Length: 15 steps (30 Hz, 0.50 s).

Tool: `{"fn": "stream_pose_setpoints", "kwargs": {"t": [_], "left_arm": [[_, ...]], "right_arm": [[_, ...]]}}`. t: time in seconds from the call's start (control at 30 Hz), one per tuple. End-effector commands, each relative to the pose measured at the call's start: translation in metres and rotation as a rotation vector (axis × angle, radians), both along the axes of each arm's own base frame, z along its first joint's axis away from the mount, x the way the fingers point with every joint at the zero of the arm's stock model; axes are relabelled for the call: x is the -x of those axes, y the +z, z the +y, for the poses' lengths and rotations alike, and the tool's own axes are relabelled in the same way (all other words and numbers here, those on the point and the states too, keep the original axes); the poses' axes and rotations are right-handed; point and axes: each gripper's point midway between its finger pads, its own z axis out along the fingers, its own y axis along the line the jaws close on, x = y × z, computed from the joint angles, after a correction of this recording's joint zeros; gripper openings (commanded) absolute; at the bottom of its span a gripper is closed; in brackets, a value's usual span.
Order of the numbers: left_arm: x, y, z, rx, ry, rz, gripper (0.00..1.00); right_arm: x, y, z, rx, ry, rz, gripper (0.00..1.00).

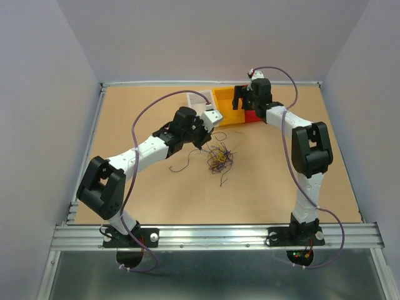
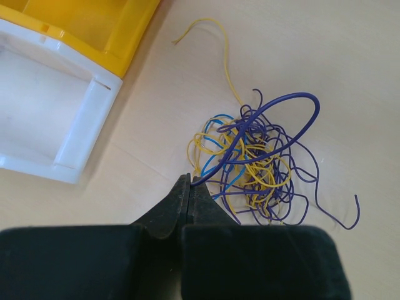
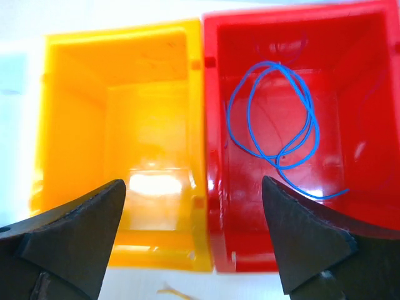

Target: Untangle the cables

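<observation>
A tangled clump of thin yellow, purple and blue cables (image 1: 219, 158) lies mid-table; it also shows in the left wrist view (image 2: 259, 165). My left gripper (image 2: 189, 179) is shut on the end of a purple cable (image 2: 284, 99) that arcs up out of the clump; in the top view the gripper (image 1: 201, 139) sits just left of the clump. My right gripper (image 3: 194, 187) is open and empty above the bins; in the top view it (image 1: 242, 100) hangs over them. A loose blue cable (image 3: 275, 119) lies in the red bin (image 3: 300, 237).
A yellow bin (image 3: 119, 87) stands left of the red bin, and a white bin (image 2: 50, 119) left of that, all at the table's back (image 1: 228, 109). A stray dark strand (image 1: 181, 167) lies left of the clump.
</observation>
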Motion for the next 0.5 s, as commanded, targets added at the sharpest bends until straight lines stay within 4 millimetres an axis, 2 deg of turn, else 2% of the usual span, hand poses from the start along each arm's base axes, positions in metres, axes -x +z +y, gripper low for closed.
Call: {"fn": "stream_pose_setpoints", "kwargs": {"t": [0.0,0.03,0.1,0.17,0.23,0.3,0.33,0.37,0.47], "left_arm": [[0.004,0.056,-0.003,0.074,-0.02,-0.1,0.0],[0.005,0.064,-0.002,0.085,-0.023,-0.108,0.0],[0.011,0.071,-0.003,0.097,-0.04,-0.102,0.0],[0.017,0.086,-0.002,0.123,-0.053,-0.117,0.0],[0.025,0.099,-0.001,0.142,-0.065,-0.115,0.0],[0.031,0.114,0.0,0.167,-0.077,-0.117,0.0],[0.036,0.126,0.002,0.186,-0.08,-0.129,0.0],[0.039,0.134,0.003,0.196,-0.083,-0.135,0.0],[0.053,0.175,0.004,0.252,-0.115,-0.166,0.0]], "right_arm": [[0.022,0.085,0.011,-0.057,0.101,-0.185,0.95],[0.034,0.108,0.012,-0.073,0.122,-0.226,0.95],[0.053,0.12,0.022,-0.103,0.192,-0.249,0.95],[0.084,0.125,0.035,-0.14,0.285,-0.245,0.9],[0.109,0.114,0.05,-0.163,0.372,-0.212,0.84],[0.134,0.122,0.066,-0.167,0.488,-0.23,0.81],[0.153,0.124,0.079,-0.164,0.562,-0.239,0.79],[0.161,0.123,0.084,-0.163,0.6,-0.241,0.79],[0.191,0.122,0.1,-0.201,0.741,-0.247,0.79]]}}
